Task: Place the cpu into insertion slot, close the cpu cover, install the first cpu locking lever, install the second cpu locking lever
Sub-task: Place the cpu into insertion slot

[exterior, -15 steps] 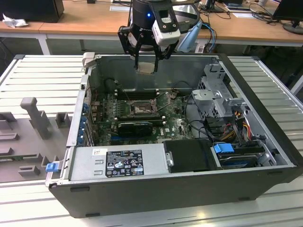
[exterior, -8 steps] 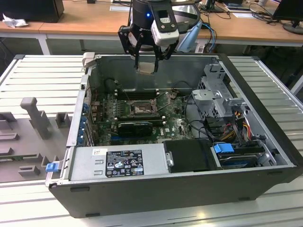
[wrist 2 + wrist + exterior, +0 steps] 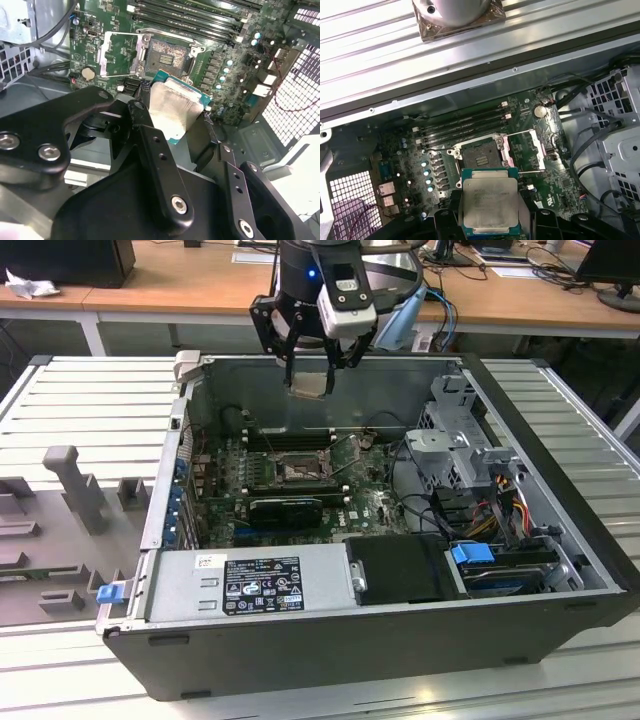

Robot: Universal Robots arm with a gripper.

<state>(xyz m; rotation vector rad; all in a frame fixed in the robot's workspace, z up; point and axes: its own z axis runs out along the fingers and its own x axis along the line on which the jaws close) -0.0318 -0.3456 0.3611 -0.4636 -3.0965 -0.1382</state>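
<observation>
The open computer case holds the motherboard left of centre, its insertion slot empty, and a drive cage at right. In the first wrist view the cpu cover lies flipped open. At the exterior view's upper centre, the gripper clamps the square, silvery-topped, green-edged cpu above the case.

Open PC case, PSU, mobo
</observation>
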